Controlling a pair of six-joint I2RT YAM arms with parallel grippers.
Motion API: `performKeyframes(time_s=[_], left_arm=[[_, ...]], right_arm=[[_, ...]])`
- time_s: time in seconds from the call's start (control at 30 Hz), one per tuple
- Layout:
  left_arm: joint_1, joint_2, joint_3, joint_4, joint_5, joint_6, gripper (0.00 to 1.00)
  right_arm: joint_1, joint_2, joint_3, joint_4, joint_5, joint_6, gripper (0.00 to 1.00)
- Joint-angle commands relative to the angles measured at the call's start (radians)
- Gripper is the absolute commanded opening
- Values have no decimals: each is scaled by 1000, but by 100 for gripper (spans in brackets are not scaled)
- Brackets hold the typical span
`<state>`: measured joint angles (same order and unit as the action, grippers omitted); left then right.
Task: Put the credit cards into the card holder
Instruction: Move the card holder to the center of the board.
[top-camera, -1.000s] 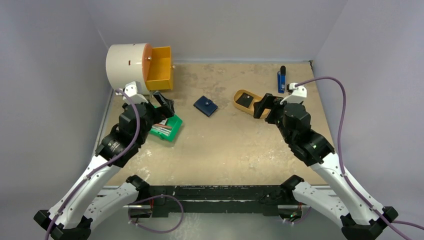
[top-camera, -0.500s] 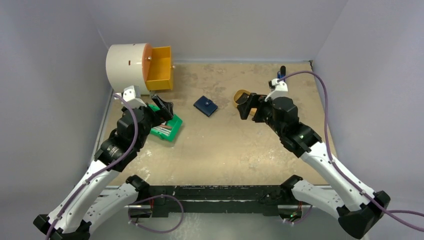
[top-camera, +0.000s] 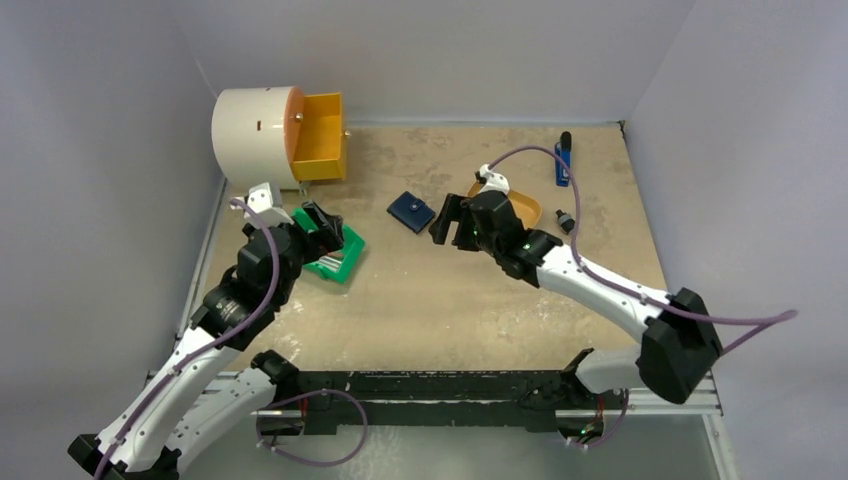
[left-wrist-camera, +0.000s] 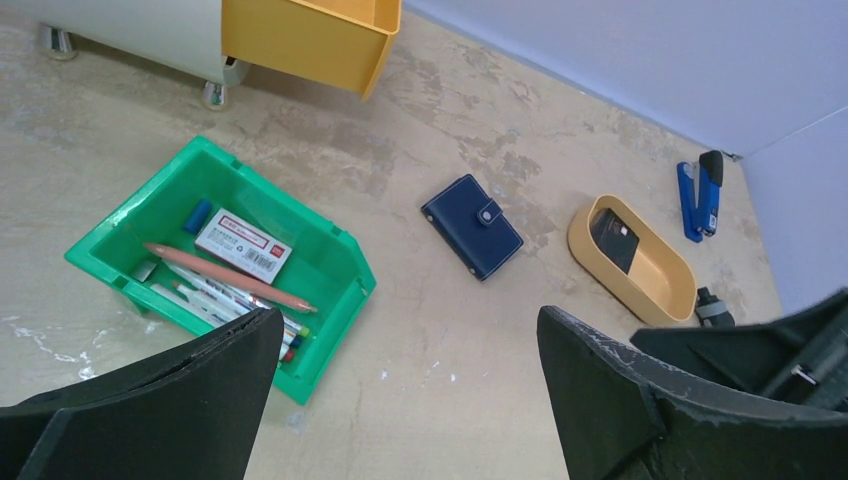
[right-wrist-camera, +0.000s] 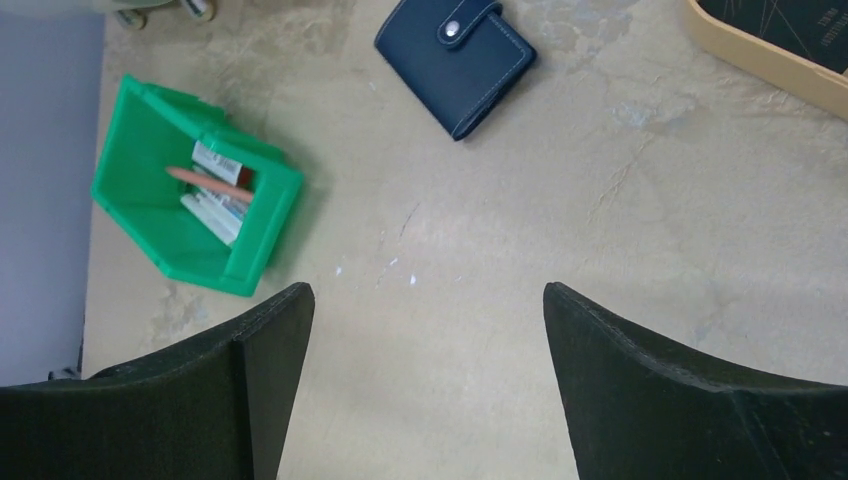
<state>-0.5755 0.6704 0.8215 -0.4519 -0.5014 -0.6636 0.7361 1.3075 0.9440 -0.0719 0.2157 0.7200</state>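
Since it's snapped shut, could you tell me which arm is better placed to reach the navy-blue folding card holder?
The right: the right gripper, open, sits just beside the navy-blue folding card holder, facing it. The left gripper hovers open over the green plastic bin, farther away.

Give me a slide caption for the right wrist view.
Open right gripper, snapped-shut card holder ahead, green bin frame left, mustard tray top right.

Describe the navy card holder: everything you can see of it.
The card holder is a small navy-blue folding wallet, leather-like, with pale stitching along its edges. A snap tab with a light stud wraps over one side, and the wallet is shut. It lies flat, turned diagonally, on the tan table, between the green bin and the yellow tray. Only the table touches it.
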Motion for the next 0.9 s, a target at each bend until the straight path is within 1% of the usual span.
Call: performKeyframes(time_s=[0.0, 0.07, 0.23, 0.43, 0.57, 0.77, 0.87], left_arm=[[5, -30, -9, -1, -37, 27, 98], [5, -43, -18, -8, -38, 28, 98], [5, -60, -31, -17, -37, 25, 98], [5, -72, -40, -20, -28, 27, 97], [5, -71, -39, -29, -33, 28, 97], [5, -69, -38, -29, -35, 32, 97], [5, -62, -39, -27, -31, 37, 97]], right_arm=[[-62, 89, 77, 132, -52, 27, 85], [-90, 159, 118, 166, -104, -25, 84], [-139, 394, 304, 146, -189, -148, 78], [-169, 609, 501, 122, -209, -260, 77], [-188, 703, 606, 98, -190, -303, 78], [-204, 806, 691, 74, -260, -329, 78], [-201, 847, 728, 63, -253, -349, 78]])
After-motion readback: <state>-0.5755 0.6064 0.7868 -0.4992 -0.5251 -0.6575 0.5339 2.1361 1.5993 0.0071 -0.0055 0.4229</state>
